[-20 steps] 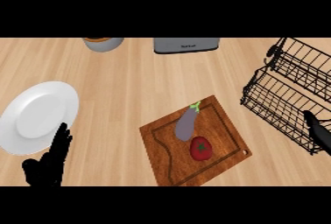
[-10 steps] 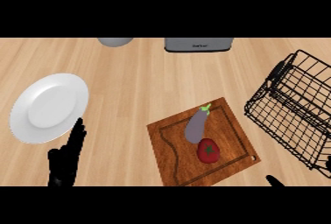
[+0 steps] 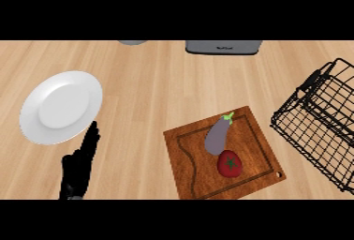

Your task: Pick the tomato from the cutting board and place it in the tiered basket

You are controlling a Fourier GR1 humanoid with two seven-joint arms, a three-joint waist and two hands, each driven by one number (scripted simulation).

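A red tomato (image 3: 229, 164) lies on the wooden cutting board (image 3: 190, 159), just below a purple eggplant (image 3: 219, 133). The black wire tiered basket (image 3: 321, 126) stands at the right edge, beside the board. My left hand (image 3: 77, 166) rests open at the lower left with fingers pointing up, close to the plate and well left of the board. The right hand does not show in the head view.
A white plate (image 3: 62, 107) lies at the left on the wooden counter. A grey appliance (image 3: 223, 47) and part of a grey round container (image 3: 133, 42) sit along the far edge.
The view has shifted, so everything has slid right in the picture. The right hand, seen at the right edge a second ago, has left the view.
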